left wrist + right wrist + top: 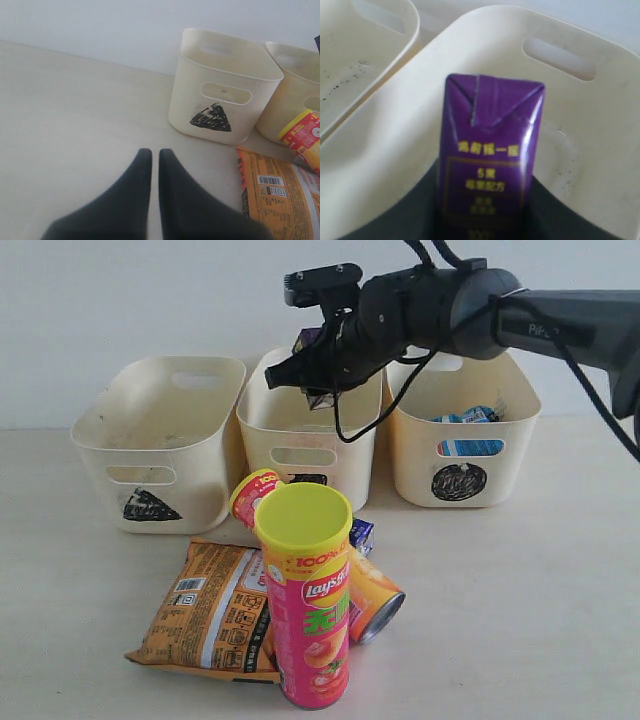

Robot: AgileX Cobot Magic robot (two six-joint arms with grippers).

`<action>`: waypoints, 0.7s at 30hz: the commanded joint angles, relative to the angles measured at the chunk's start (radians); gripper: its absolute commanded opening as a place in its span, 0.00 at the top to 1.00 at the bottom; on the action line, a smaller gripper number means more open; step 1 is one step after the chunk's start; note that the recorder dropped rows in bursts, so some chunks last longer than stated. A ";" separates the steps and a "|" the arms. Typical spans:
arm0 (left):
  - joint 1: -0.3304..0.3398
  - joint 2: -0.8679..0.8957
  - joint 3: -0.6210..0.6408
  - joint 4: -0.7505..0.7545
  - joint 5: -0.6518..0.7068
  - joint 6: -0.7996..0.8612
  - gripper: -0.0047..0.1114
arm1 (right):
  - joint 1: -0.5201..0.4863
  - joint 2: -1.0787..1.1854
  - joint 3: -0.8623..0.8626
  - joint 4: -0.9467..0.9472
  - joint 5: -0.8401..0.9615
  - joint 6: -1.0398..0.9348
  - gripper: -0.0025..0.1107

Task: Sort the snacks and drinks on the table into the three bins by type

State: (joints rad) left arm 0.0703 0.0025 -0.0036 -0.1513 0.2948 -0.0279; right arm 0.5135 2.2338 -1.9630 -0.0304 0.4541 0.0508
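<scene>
While the right end effector (314,372) is gripping the small dark purple juice carton (490,165) and hanging it over the opening of the middle cream plastic bin (580,125), it is looking to me as though the drink is being lined up for a drop there, apart from the blue-white packet (470,416) lying in the circle-marked cream bin (410,455). The left end effector (155,160) is sitting closed and empty well above the pale beige counter (65,100), likely parked out of the way.

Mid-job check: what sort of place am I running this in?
Likely a lab or test bench staged for sorting, not a home: a bare pale table, a blank white wall, and three identical bins with hand-scribbled marks.
</scene>
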 commanded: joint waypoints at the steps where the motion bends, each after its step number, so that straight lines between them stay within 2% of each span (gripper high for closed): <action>1: 0.003 -0.003 0.004 -0.007 -0.006 -0.001 0.92 | -0.006 -0.004 -0.013 -0.027 -0.016 -0.008 0.56; 2: 0.003 -0.003 0.004 -0.007 -0.006 -0.001 0.92 | -0.006 -0.004 -0.013 -0.027 -0.016 -0.008 0.42; 4: 0.003 -0.003 0.004 -0.007 -0.006 -0.001 0.92 | -0.006 -0.004 -0.013 -0.052 -0.016 -0.003 0.23; 6: 0.003 -0.003 0.004 -0.007 -0.006 -0.001 0.92 | -0.006 -0.010 -0.013 -0.090 -0.002 0.024 0.21; 12: 0.003 -0.003 0.004 -0.007 -0.006 -0.001 0.92 | -0.006 -0.068 -0.013 -0.169 0.048 0.051 0.38; 15: 0.003 -0.003 0.004 -0.007 -0.006 -0.001 0.92 | -0.006 -0.106 -0.013 -0.176 0.114 0.047 0.57; 19: 0.003 -0.003 0.004 -0.007 -0.006 -0.001 0.92 | -0.006 -0.130 -0.013 -0.176 0.248 0.049 0.98; 21: 0.003 -0.003 0.004 -0.007 -0.006 -0.001 0.92 | -0.006 -0.139 -0.013 -0.174 0.314 0.047 0.97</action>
State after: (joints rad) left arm 0.0703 0.0025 -0.0036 -0.1513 0.2948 -0.0279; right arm 0.5120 2.1120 -1.9723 -0.2004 0.6716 0.0973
